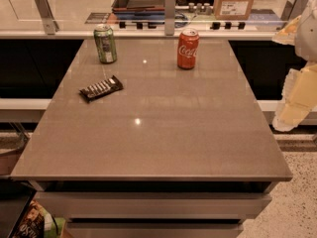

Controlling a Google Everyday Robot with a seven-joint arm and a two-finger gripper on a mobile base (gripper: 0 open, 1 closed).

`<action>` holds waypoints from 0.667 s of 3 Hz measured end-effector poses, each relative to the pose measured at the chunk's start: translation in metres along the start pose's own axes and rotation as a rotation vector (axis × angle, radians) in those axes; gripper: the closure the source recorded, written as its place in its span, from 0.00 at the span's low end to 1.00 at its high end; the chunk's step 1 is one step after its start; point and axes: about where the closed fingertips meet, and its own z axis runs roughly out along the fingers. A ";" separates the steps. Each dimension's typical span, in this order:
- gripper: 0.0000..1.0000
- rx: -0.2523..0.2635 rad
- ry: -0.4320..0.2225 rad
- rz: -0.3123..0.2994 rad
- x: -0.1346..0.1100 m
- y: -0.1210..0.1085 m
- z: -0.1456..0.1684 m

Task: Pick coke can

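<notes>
The red coke can (187,48) with white script and a silver top stands upright at the back of the grey table (158,133), a little right of centre. My gripper (293,105) is at the right edge of the view, beside the table's right side and off its surface. It is well to the right of the coke can and nearer to me, and it touches nothing.
A green can (105,43) stands upright at the back left of the table. A flat dark candy bar wrapper (101,88) lies left of centre. Behind the table is a glass partition with metal posts (170,13), and a cardboard box (236,1) beyond it.
</notes>
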 end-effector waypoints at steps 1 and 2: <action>0.00 0.000 0.000 0.000 0.000 0.000 0.000; 0.00 0.027 -0.042 0.019 -0.004 -0.016 0.004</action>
